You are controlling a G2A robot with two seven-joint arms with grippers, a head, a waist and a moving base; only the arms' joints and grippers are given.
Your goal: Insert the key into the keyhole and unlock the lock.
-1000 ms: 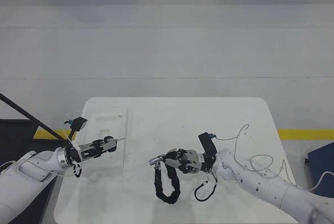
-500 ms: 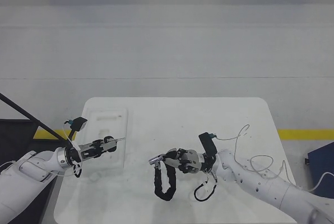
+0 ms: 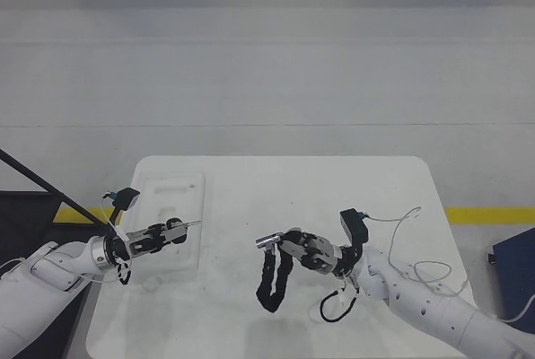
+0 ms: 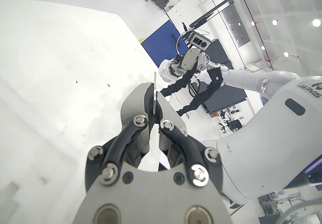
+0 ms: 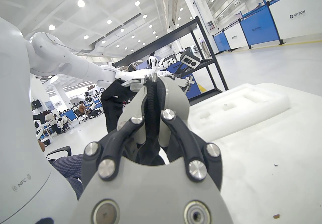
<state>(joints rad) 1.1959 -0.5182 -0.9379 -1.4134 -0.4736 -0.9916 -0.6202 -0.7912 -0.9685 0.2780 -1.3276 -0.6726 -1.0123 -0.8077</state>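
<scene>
Since earlier frame, right arm shifted rightward and lifted, carrying black fabric-sleeved chain lock (image 3: pixel 269 285) along; left arm unchanged. Now right pincer (image 3: pixel 290 243) clenched on lock's sleeve just behind silver cylinder head (image 3: pixel 267 240), hand high over white table (image 3: pixel 366 193), fingers aimed at left pincer (image 3: pixel 183 227); chain loop hangs below right pincer. Opposite, left pincer clamped on thin silver key (image 4: pixel 155 81), blade jutting past fingertips toward cylinder head, well apart. Beneath left pincer: white foam tray (image 3: pixel 173 193) on table.
</scene>
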